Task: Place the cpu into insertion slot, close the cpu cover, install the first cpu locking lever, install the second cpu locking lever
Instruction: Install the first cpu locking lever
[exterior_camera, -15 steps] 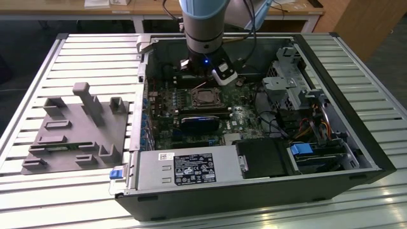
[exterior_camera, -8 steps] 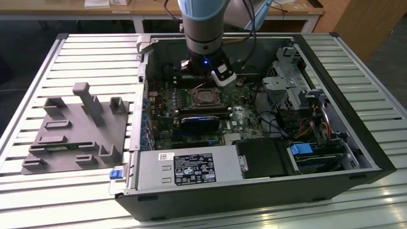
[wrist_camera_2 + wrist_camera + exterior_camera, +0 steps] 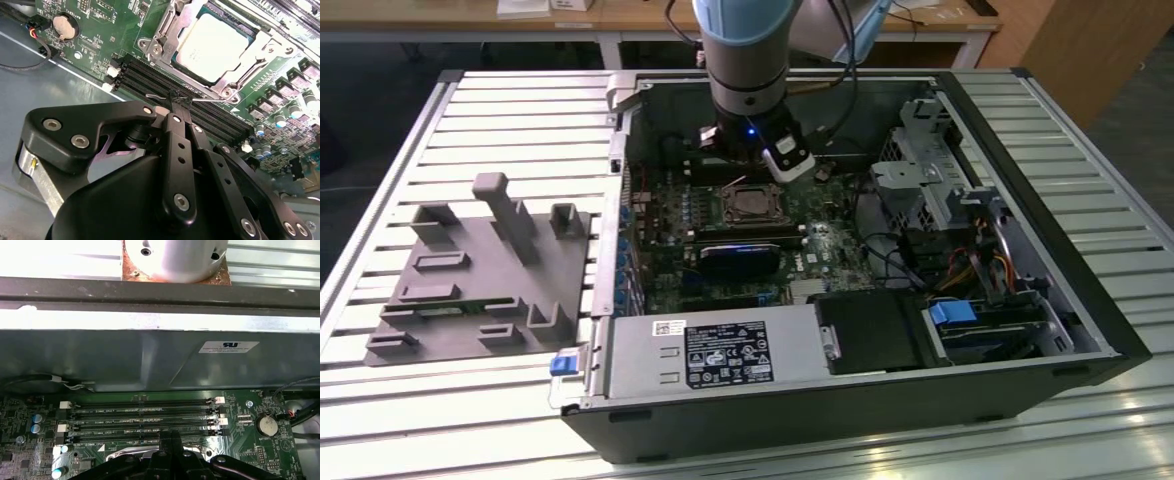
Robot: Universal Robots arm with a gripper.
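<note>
The cpu (image 3: 212,42), a silvery square chip, lies in the insertion slot (image 3: 225,89) on the green board. The silver cpu cover (image 3: 170,25) lies down flat around it. In the exterior view the slot (image 3: 750,205) sits just in front of my arm (image 3: 747,80), inside the open computer case. My gripper (image 3: 176,100) is shut, its tips just off the slot's edge, over the black memory slots. A thin wire locking lever (image 3: 212,99) runs right past the tips; whether they touch it is unclear. In the first wrist view the gripper (image 3: 170,437) points down at the slot's metal rim.
Long black memory slots (image 3: 145,415) lie between the slot and the grey case wall (image 3: 150,360). A coin battery (image 3: 266,426) sits beside them. The case also holds a power supply (image 3: 707,350) and a drive cage (image 3: 934,180). A grey fixture block (image 3: 480,270) stands on the slatted table.
</note>
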